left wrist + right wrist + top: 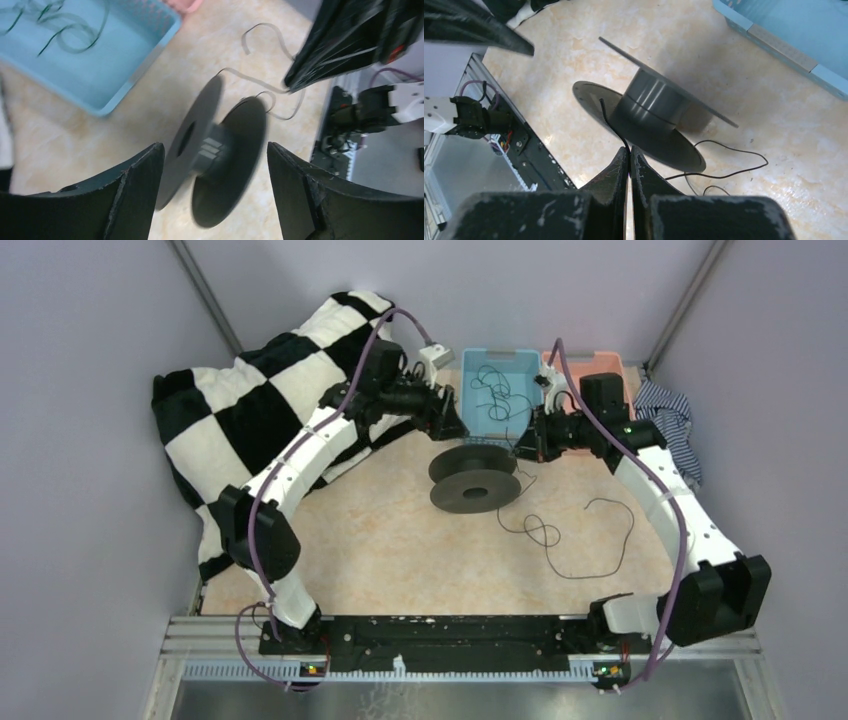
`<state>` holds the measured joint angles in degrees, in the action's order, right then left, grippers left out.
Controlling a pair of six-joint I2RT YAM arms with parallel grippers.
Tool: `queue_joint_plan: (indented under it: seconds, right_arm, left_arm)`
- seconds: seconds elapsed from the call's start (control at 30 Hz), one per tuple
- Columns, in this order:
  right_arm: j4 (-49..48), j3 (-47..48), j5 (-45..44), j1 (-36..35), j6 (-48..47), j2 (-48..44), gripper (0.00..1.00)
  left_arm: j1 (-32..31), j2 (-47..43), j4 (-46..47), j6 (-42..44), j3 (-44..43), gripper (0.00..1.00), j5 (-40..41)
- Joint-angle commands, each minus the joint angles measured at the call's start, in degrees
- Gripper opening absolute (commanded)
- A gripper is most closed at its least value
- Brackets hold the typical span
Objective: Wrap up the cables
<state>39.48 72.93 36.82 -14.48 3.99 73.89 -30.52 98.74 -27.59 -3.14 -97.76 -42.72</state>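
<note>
A dark round spool (pixel 475 480) lies tilted on the beige table, also in the left wrist view (pixel 215 150) and the right wrist view (pixel 654 115). My left gripper (pixel 455 425) is open and empty, hovering just above the spool's far left side (pixel 215 146). My right gripper (pixel 520 445) is shut on one end of a thin black cable (pixel 610 122) beside the spool's right flange (pixel 629 149). The rest of that cable (pixel 541 531) trails in loose loops on the table to the right. Several more cables (pixel 495 395) lie in a blue bin.
The blue bin (pixel 470 360) and a pink bin (pixel 590 360) stand at the back edge. A black-and-white checkered cloth (pixel 260 400) covers the back left. A striped cloth (pixel 670 415) lies at the far right. Grey walls close in the sides.
</note>
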Motion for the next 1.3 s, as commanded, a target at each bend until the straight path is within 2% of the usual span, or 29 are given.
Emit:
queue_joint_plan:
  seconds: [0.0,0.23,0.4,0.63,0.87,1.27]
  right_arm:
    - [-6.7,2.5,0.3,-0.4,-1.5,2.8,0.00]
    - [-9.9,2.8,-0.9,-3.2,-2.6,7.2,0.00]
    - [-10.4,4.2,-1.1,-5.6,-3.6,10.2,0.00]
    - [-10.0,5.3,-0.3,-7.6,-5.5,13.8,0.00]
    - [-7.6,6.6,-0.4,-8.9,-7.9,16.7,0.00]
    - [-7.4,7.2,-1.3,-10.9,-10.2,19.7,0.00]
  left_arm:
    - [3.9,-0.4,-5.6,11.6,4.5,0.80,-0.9]
    - [4.0,1.0,-5.4,17.9,10.2,0.75,-2.1]
    - [4.0,2.8,-5.0,18.3,10.3,0.74,-1.6]
    - [4.4,4.1,-2.9,19.7,10.7,0.73,-5.5]
    - [5.7,5.9,-0.9,18.0,8.5,0.70,-13.9]
    - [5.6,9.6,-0.6,15.2,6.5,0.65,-16.7]
